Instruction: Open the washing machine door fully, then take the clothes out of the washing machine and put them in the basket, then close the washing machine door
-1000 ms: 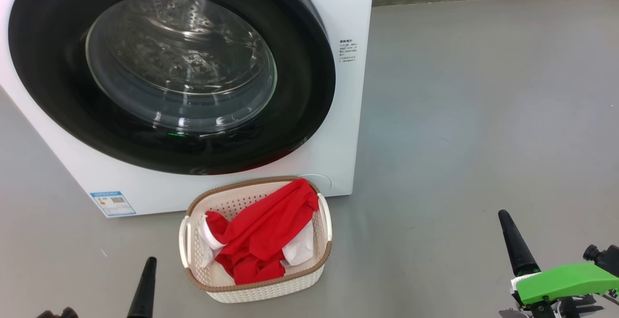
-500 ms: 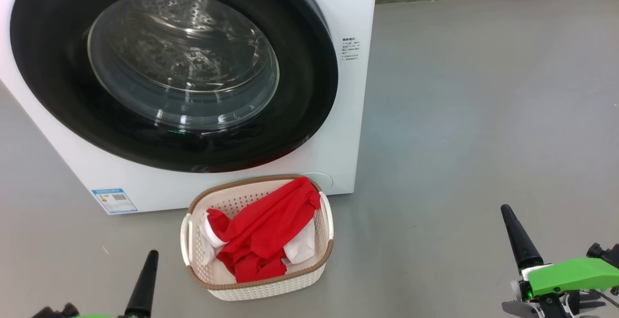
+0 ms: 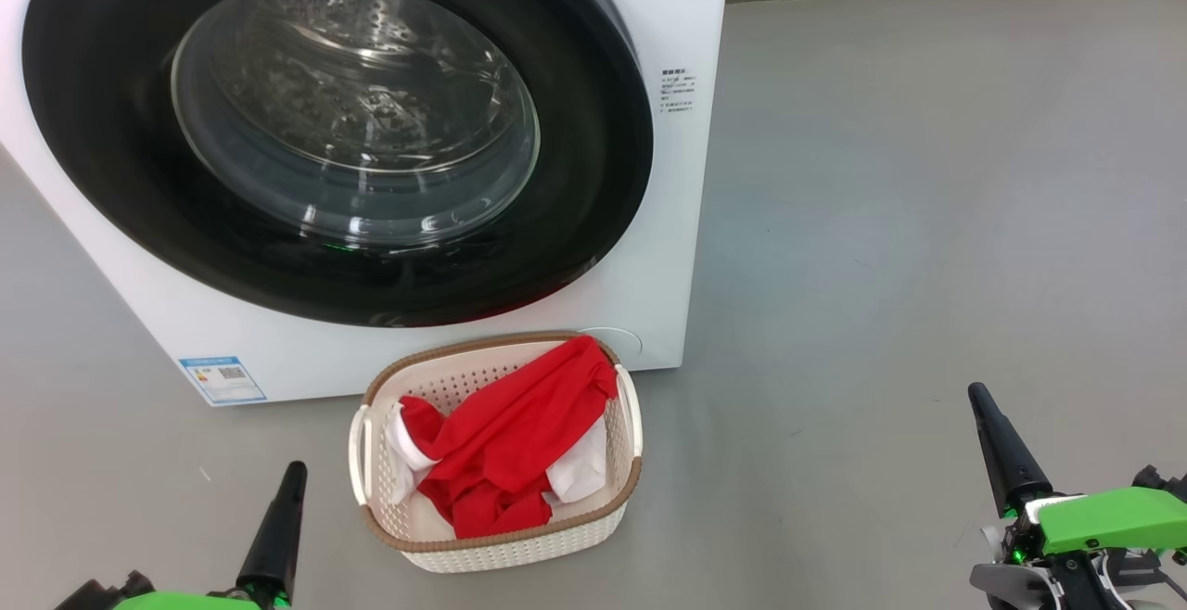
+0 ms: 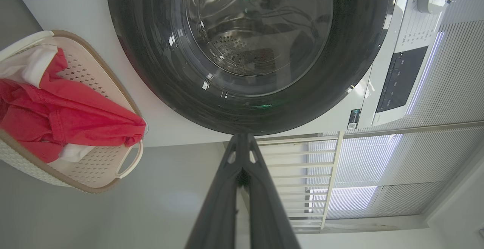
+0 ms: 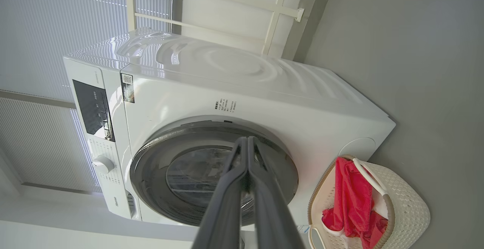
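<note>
A: Door state at this entry?
B: The door (image 3: pixel 352 109) sat shut against the washer (image 3: pixel 668 248). The perforated drum (image 3: pixel 371 44) showed through the glass.
A: Clothes?
B: The clothes (image 3: pixel 510 448), red with white parts, lay in the basket (image 3: pixel 501 550), with one red fold draped over its far rim. The basket stood on the floor (image 3: pixel 927 221) just in front of the washer, below the door's right half.
A: Grippers?
B: The left gripper (image 3: pixel 293 478) was at lower left, fingers pressed together and holding nothing, near the basket's left side but apart from it. The right gripper (image 3: pixel 978 399) was at lower right, likewise pinched closed and empty, well apart from the basket. In both wrist views the fingers met at the tips.
A: Writing?
B: A blue label (image 3: pixel 223 378) with a QR code sat on the washer's lower left front, its text too small to read. The black print (image 3: pixel 678 93) right of the door was illegible. The right wrist view showed a QR sticker (image 5: pixel 127 87) at the top front corner. It also showed a brand word (image 5: pixel 115 200) beside the dial (image 5: pixel 103 164) that seemed to read Hisense. Characters on the dark panel (image 5: pixel 92 109) were unreadable.
</note>
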Controlling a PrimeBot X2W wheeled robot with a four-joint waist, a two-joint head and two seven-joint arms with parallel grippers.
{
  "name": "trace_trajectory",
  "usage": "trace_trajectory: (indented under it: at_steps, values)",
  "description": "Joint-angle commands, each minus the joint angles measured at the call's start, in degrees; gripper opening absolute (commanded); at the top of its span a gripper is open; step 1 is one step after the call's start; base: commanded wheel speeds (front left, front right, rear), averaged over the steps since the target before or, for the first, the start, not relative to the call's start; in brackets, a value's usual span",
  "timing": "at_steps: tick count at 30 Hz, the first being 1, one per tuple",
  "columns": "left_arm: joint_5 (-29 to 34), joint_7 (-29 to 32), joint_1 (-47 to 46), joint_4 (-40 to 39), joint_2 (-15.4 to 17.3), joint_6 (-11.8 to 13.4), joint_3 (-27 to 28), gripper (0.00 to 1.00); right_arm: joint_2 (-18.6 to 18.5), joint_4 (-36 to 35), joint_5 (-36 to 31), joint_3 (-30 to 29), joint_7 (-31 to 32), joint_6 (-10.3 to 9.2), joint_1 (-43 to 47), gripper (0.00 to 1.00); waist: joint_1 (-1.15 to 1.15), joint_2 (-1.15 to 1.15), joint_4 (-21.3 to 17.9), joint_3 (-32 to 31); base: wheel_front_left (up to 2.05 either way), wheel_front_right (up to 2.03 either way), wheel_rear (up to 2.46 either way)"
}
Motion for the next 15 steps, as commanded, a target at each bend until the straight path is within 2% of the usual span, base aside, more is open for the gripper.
trace_trajectory:
  at_steps: [1,7,15]
  values:
    - [-1.6,0.6,-2.7,-0.8,0.4,-0.8,2.1,0.00,-0.7,-1.3,1.9,0.6,0.5,-0.03,-2.9,0.00,0.00,0.00,0.0,0.0,0.00,0.00,0.00]
    - [-5.1,1.6,-3.3,-0.3,0.4,-1.3,2.3,0.00,-0.7,-1.1,5.6,0.1,1.6,-0.04,-3.3,0.00,0.00,0.00,0.2,0.2,0.00,0.00,0.00]
    - [-5.4,1.7,-3.4,-0.2,0.4,-1.3,2.3,0.00,-0.6,-1.1,5.8,-0.1,1.7,-0.04,-3.4,0.00,0.00,0.00,0.2,0.2,0.00,0.00,0.00]
